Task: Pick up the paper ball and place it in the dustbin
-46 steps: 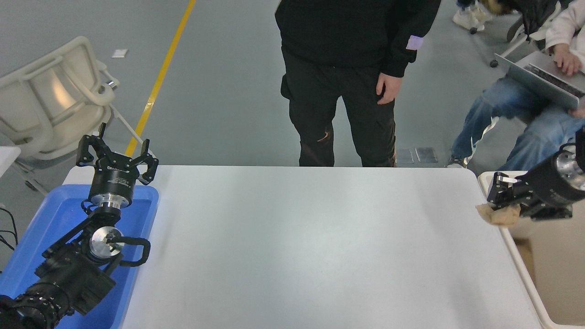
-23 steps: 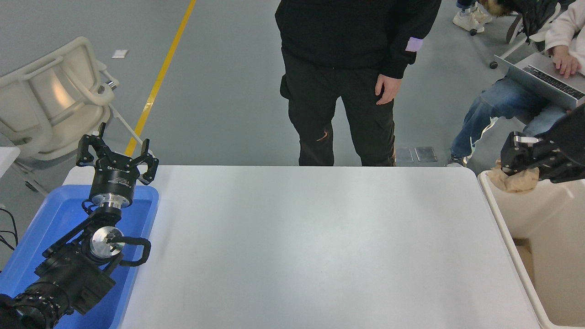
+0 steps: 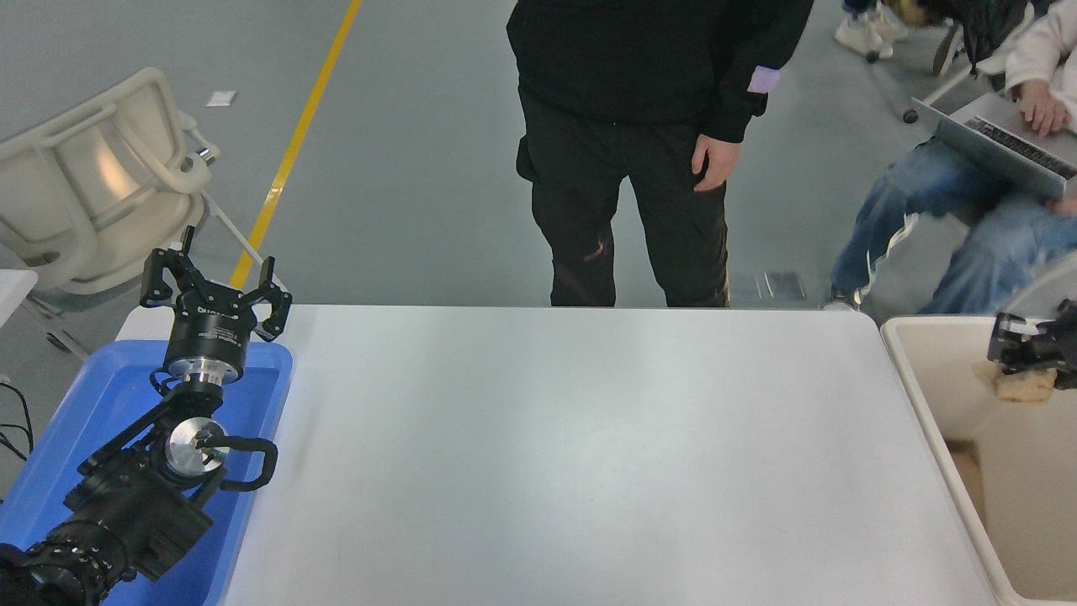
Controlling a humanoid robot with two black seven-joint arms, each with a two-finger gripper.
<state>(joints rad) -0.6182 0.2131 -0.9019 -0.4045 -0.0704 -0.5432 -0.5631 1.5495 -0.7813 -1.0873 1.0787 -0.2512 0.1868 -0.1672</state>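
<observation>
Head view: paper ball (image 3: 1024,385) moved over dustbin (image 3: 924,396).

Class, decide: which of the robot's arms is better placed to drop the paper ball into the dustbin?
Right. The right gripper holds the paper ball over the dustbin; the left gripper is parked above the blue tray.

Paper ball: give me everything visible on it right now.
The paper ball is a small tan-brown wad of crumpled, wrinkly paper, lumpy in outline. It hangs under the right pincer, which is shut on it and hides its top; only the lower part shows. It sits at the picture's right edge, inside the outline of the beige dustbin, over the opening near the far wall. It does not appear to touch the bin, so it looks not yet released.
</observation>
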